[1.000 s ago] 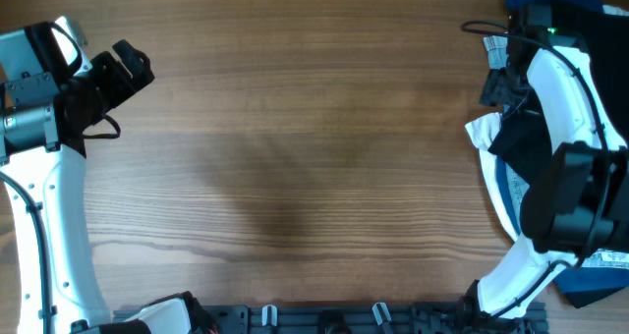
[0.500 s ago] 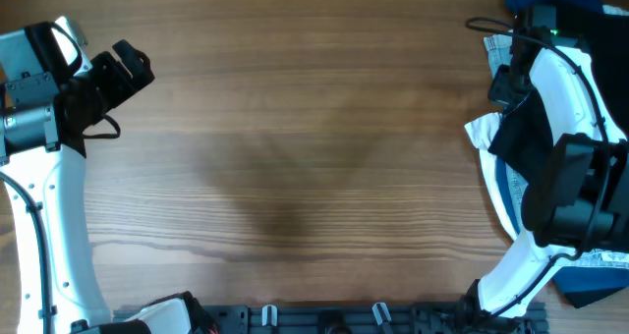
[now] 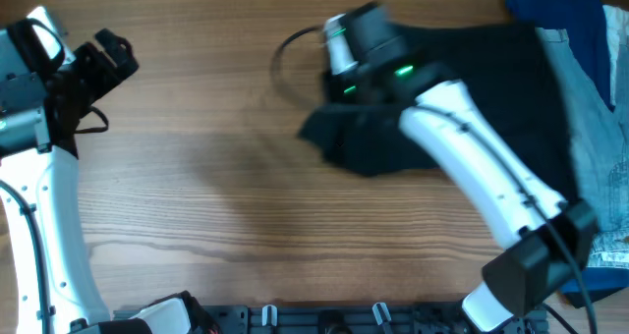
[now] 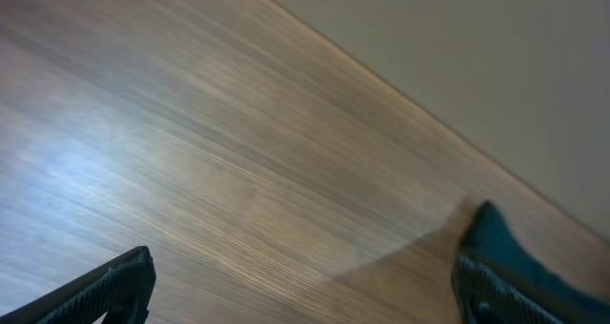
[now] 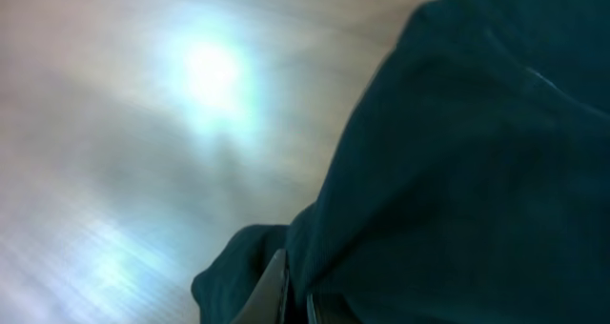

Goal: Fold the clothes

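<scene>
One pair of black shorts (image 3: 472,69) seemingly pinched in the right gripper (image 5: 295,303), left gripper (image 3: 118,57) spread wide

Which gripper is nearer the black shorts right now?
Right. The right gripper is at the left end of the black shorts, gripping the fabric; the left gripper hangs well away over the left side of the table.

A wooden table (image 3: 246,206) with a streaky brown grain filled most of the overhead view. Along its right edge lay a pale blue denim garment (image 3: 600,128) (blurred, its shape hard to tell), with a dark blue cloth (image 3: 550,0) just beside it in the top right corner. A black rail (image 3: 324,319) ran along the near edge.
</scene>
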Controlling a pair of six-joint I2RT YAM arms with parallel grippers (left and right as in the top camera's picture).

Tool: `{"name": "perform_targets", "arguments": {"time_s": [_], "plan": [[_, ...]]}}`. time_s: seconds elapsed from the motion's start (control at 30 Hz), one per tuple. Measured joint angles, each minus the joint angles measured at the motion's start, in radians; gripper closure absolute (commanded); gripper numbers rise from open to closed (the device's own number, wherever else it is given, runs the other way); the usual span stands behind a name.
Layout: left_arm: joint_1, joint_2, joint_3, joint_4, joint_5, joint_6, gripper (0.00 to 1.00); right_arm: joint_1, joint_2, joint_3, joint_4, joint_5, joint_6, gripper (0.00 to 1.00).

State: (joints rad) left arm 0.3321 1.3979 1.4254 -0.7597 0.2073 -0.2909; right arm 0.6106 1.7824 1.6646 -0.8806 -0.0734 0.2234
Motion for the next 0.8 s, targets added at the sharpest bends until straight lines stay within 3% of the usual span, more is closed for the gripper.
{"name": "perform_targets", "arguments": {"time_s": [0.13,0.17,0.23,0.33,0.43,0.53,0.8], "plan": [[0.071,0.0,0.0,-0.003,-0.001,0.0,0.0,0.194,0.048,0.0,0.041,-0.048,0.011,0.95],[0.082,0.0,0.0,-0.006,0.0,0.0,0.0,0.238,0.057,0.0,0.041,-0.06,0.011,0.85],[0.097,0.0,0.0,-0.013,-0.001,0.0,0.0,0.288,0.06,0.0,0.043,-0.08,0.013,0.45],[0.098,0.0,0.0,-0.018,0.0,0.0,0.0,0.274,0.06,0.0,0.045,-0.093,0.019,0.19],[0.078,0.0,0.0,-0.013,0.002,0.002,0.0,0.209,0.05,0.0,0.045,-0.102,0.039,0.08],[-0.017,0.015,0.001,0.013,0.03,0.032,0.0,0.056,-0.011,0.0,0.034,-0.108,0.065,0.0],[-0.338,0.23,0.002,0.171,0.049,0.086,0.0,-0.426,-0.15,0.002,-0.099,-0.063,0.067,0.0]]}}
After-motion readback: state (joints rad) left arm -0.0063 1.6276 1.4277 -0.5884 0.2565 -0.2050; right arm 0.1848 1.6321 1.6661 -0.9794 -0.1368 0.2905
